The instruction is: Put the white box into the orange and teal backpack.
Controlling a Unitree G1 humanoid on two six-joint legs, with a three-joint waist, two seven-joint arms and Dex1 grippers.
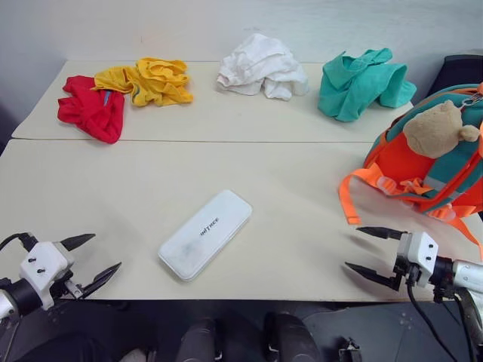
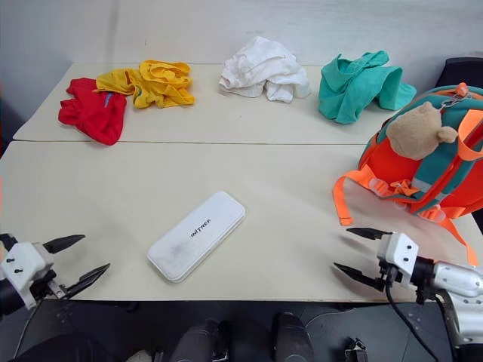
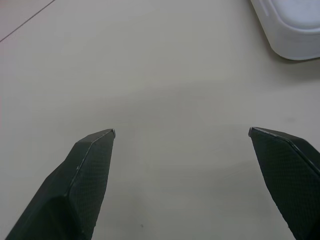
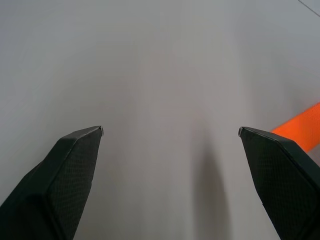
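The counter [image 1: 113,196] is the biggest thing here: two pale cream tops butted together along a seam that runs across the head views.

Next in size is the orange and teal backpack [image 1: 445,177], standing at about 3 o'clock on the counter's right edge, with a tan plush animal [image 1: 438,128] fixed to its front and orange straps [image 1: 349,197] trailing onto the surface toward the middle.

Along the far top lie four cloth heaps. The teal cloth heap [image 1: 361,83] sits at about 1 o'clock, just beside the backpack's upper end. The white cloth heap [image 1: 263,68] is at 12 o'clock. The yellow cloth heap [image 1: 155,81] sits at about 11 o'clock, and the red cloth heap [image 1: 92,109] lies at about 10 o'clock, touching the yellow one.

The white box [image 1: 205,233] lies flat near the middle of the near top, its long axis running from 7 o'clock to 1 o'clock, small grey lettering on its lid. It is well apart from the backpack, and nothing grips it.

The left tool [image 1: 96,260] hovers at about 8 o'clock near the counter's near edge, its two black fingers spread wide and empty; a corner of the box shows ahead of it in the left wrist view. The right tool [image 1: 370,253] hovers at about 4 o'clock, just below the backpack's straps, fingers likewise spread wide and holding nothing.
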